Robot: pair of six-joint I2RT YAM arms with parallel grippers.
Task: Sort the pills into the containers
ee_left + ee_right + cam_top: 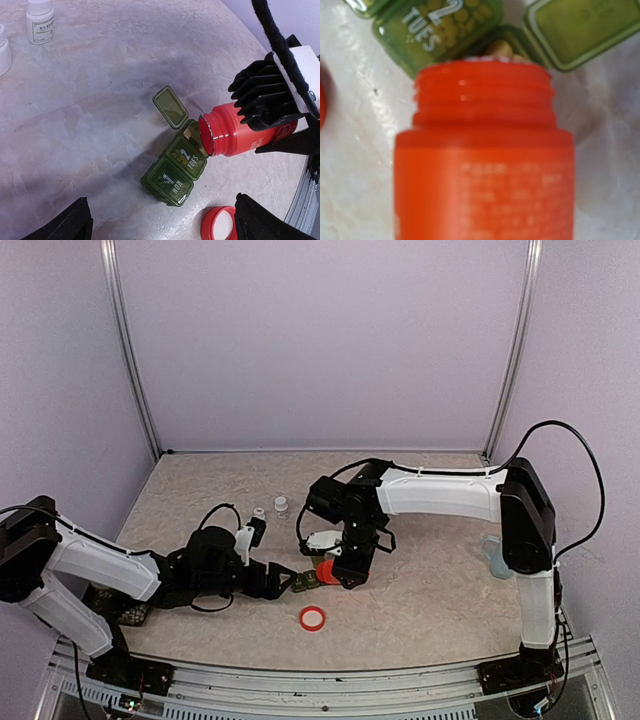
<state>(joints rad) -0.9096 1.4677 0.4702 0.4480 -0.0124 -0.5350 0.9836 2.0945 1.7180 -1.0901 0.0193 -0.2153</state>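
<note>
From above, the left tool lay low on the counter, jaws spread and grasping nothing, just beside the green pill organizer. The right tool was clenched on a red pill bottle tipped toward that organizer. The red cap lay nearby, and white bottles stood further back.

The left wrist view showed the bottle's mouth just over the end compartment, whose lid was hinged open. The "1 MON" and "2 TUES" lids were shut.

The right wrist view showed yellowish pills behind the TUES lid and a pale pill in the open compartment. The sorting looked well along: two compartments closed, the third being filled, its lid yet to shut.
</note>
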